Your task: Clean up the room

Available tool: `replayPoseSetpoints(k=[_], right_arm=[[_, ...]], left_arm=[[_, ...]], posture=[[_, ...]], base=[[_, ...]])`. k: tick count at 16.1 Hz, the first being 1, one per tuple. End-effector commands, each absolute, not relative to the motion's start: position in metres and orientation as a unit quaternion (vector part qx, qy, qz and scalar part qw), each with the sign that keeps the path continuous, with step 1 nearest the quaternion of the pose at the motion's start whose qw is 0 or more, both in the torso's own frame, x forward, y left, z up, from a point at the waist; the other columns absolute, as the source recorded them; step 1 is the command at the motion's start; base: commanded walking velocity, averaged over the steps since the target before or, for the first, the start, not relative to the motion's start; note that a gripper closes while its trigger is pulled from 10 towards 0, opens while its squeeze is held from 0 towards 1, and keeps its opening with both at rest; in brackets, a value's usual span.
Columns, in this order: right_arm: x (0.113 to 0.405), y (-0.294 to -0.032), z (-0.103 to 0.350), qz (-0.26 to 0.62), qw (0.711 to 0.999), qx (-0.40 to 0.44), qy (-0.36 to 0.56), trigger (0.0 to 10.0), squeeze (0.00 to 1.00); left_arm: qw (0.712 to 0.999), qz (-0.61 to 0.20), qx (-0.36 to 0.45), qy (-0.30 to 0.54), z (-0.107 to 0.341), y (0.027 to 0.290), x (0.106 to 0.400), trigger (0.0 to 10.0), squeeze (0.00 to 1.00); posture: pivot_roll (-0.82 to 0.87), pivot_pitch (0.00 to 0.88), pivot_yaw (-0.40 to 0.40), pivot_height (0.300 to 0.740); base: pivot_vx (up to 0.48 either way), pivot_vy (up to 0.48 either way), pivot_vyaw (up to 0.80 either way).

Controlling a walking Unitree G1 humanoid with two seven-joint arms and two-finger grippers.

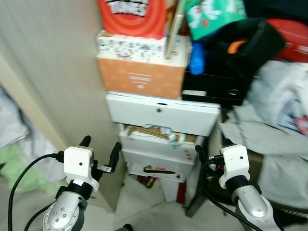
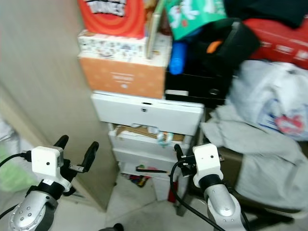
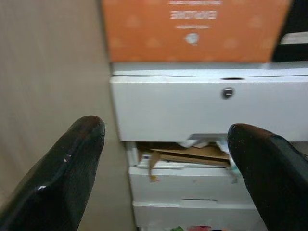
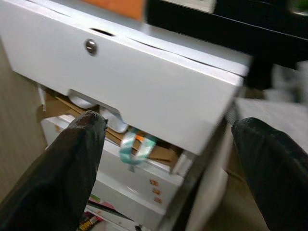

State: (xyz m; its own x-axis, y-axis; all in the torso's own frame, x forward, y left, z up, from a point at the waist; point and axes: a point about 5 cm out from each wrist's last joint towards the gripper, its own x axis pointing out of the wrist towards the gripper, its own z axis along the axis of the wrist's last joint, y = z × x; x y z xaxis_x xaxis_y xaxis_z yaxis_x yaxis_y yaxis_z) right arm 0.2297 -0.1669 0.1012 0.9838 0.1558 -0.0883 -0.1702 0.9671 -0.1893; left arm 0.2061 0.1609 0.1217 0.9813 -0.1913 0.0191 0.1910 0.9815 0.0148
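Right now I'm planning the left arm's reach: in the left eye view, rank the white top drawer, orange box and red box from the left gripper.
1. White top drawer, ahead of the left gripper, to its right.
2. Orange box, stacked above the drawer.
3. Red box, topmost.

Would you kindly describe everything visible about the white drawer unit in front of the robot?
The white drawer unit stands against the beige wall, looking like painted board. Its top drawer is shut, with a small round metal lock. The drawer below is open, holding brown cardboard and a teal ribbon. An orange box rests on top. Colourful items lie at its bottom.
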Motion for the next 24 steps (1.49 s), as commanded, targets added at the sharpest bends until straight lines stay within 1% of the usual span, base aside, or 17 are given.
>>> replayPoseSetpoints(k=[1, 3, 10, 11, 19, 24], right_arm=[[0.2315, -0.1617, 0.1061, 0.091, 0.991, -0.094, 0.026, 10.0, 0.00], [0.2322, -0.1611, 0.1054, 0.092, 0.991, -0.094, 0.027, 10.0, 0.00], [0.2323, -0.1616, 0.1034, 0.088, 0.991, -0.094, 0.034, 10.0, 0.00], [0.2323, -0.1615, 0.1035, 0.090, 0.991, -0.095, 0.033, 10.0, 0.00], [0.2312, -0.1635, 0.1019, 0.094, 0.990, -0.103, 0.036, 10.0, 0.00], [0.2309, -0.1646, 0.1014, 0.096, 0.989, -0.105, 0.037, 10.0, 0.00]], left_arm=[[0.995, -0.097, 0.017, -0.013, 0.1248, 0.1616, 0.2077, 10.0, 0.00], [0.995, -0.098, 0.016, -0.014, 0.1254, 0.1604, 0.2084, 10.0, 0.00], [0.993, -0.113, 0.009, -0.013, 0.1257, 0.1555, 0.2109, 10.0, 0.00], [0.993, -0.113, 0.008, -0.013, 0.1258, 0.1552, 0.2110, 10.0, 0.00], [0.993, -0.117, 0.007, -0.018, 0.1280, 0.1549, 0.2105, 10.0, 0.00], [0.991, -0.129, -0.003, -0.024, 0.1293, 0.1540, 0.2042, 10.0, 0.00]], posture=[[-0.05, 0.087, -0.020, 0.740], [-0.05, 0.089, -0.021, 0.740], [-0.05, 0.097, -0.017, 0.740], [-0.05, 0.097, -0.017, 0.740], [-0.05, 0.102, -0.022, 0.740], [-0.05, 0.100, -0.024, 0.740]], base=[[0.000, 0.000, 0.56], [0.000, 0.000, 0.50], [0.000, 0.000, 0.00], [0.000, 0.000, 0.46], [0.000, 0.000, 0.78], [0.000, 0.000, 0.65]])
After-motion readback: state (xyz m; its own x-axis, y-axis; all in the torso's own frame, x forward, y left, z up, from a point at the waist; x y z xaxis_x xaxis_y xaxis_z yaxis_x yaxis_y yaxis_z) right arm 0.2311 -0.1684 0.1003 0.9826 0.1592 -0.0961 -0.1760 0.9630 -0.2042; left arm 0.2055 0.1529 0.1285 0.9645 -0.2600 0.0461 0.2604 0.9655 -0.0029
